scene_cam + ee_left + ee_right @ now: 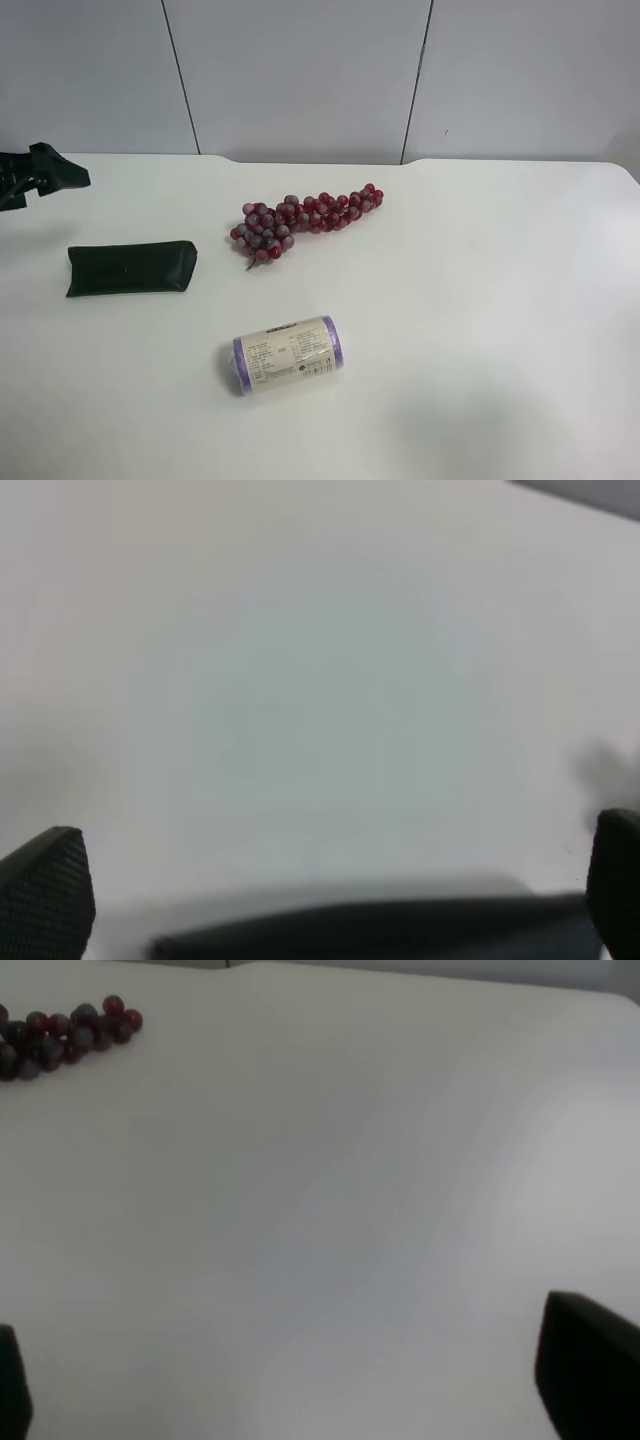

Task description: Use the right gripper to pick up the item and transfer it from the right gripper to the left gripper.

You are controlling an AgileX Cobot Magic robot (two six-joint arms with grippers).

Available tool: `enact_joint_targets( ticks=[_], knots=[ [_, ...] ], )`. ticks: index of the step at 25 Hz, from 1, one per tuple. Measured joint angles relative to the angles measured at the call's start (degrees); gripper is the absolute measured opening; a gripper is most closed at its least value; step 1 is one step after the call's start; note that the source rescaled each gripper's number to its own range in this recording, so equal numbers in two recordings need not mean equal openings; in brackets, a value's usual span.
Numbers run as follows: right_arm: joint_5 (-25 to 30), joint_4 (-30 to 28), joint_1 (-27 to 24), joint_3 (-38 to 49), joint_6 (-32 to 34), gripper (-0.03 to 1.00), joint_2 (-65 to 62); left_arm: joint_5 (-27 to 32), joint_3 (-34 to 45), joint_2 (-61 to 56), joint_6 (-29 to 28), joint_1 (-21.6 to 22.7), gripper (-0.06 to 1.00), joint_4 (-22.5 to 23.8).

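The item, a flat blackish-green glasses case (130,268), lies on the white table at the left of the exterior high view. No gripper touches it. A black gripper (48,172) of the arm at the exterior high view's left hovers behind the case, apart from it. In the right wrist view my right gripper (300,1390) is open and empty over bare table, with only its fingertips (590,1375) showing. In the left wrist view my left gripper (330,890) is open and empty. A blurred dark strip (370,925) lies between its fingertips; I cannot tell what it is.
A red grape bunch (305,220) lies mid-table behind the case's right end and shows in the right wrist view (65,1035). A purple-ended labelled roll (288,354) lies on its side nearer the front. A grey panelled wall (300,70) stands behind the table.
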Motion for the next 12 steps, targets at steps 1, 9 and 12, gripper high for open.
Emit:
enact_joint_targets(
  ticks=[1,9,12],
  knots=[
    [0.00,0.00,0.00,0.00,0.00,1.00,0.00,-1.12,-0.27,-1.42,0.00,0.00,0.99,0.50],
    [0.00,0.00,0.00,0.00,0.00,1.00,0.00,-2.49,-0.36,-13.13,-8.93,0.00,1.00,12.71],
    [0.00,0.00,0.00,0.00,0.00,1.00,0.00,-1.66,-0.36,-18.58,-19.98,0.00,1.00,23.48]
  ],
)
